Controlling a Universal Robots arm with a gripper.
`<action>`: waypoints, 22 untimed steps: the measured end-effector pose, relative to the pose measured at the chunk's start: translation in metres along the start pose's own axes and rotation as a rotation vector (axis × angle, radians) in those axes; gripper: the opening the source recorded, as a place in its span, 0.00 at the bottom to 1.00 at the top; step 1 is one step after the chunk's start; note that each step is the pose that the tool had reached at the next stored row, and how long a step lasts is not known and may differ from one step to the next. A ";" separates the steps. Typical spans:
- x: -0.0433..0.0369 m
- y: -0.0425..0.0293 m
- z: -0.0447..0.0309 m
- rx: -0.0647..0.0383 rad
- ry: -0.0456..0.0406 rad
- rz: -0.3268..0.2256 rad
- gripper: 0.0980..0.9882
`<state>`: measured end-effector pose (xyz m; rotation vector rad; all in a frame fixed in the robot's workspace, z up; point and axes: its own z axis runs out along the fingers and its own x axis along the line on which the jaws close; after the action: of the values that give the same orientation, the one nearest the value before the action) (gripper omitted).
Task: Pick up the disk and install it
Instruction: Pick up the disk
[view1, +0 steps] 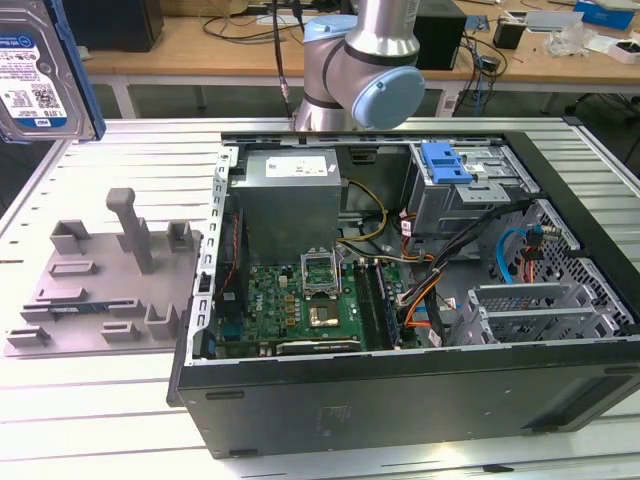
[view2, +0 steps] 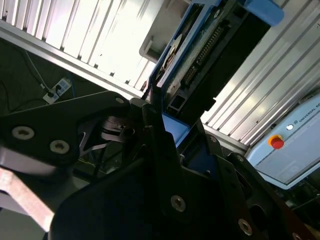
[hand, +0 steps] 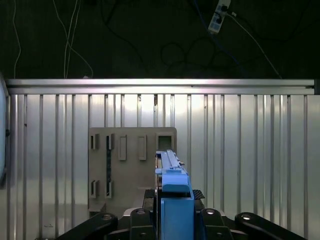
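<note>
The gripper (hand: 173, 199) is closed firmly on the disk (view1: 40, 70), gripping its blue frame. The disk is edge-on, raised over the grey fixture (view1: 105, 275) on the slotted table (hand: 250, 150), well apart from the open computer case (view1: 400, 395).

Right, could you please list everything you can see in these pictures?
disk: one, silver in a blue bracket, exterior view's upper left, held off the table
fixture: one, grey, on the table beside the case, on the exterior view's left
case: one, black, open, on the table
power supply: one, grey, inside the case
motherboard: one, green, on the case floor
tab: one, blue, on the drive bay in the case
table: one, silvery, ribbed, under it all
arm: one, silver and light blue, behind the case
gripper: one, black, jaws shut on the disk's bracket
</note>
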<state>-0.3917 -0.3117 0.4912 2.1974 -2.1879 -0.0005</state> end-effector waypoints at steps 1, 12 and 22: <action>0.0003 -0.0006 -0.0002 0.000 0.0001 0.000 0.30; 0.0205 -0.0328 -0.0041 -0.019 0.0000 -0.001 0.30; 0.0489 -0.0704 -0.0056 -0.020 0.0000 -0.001 0.30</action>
<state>-0.3210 -0.3602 0.4962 2.1878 -2.1776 -0.0221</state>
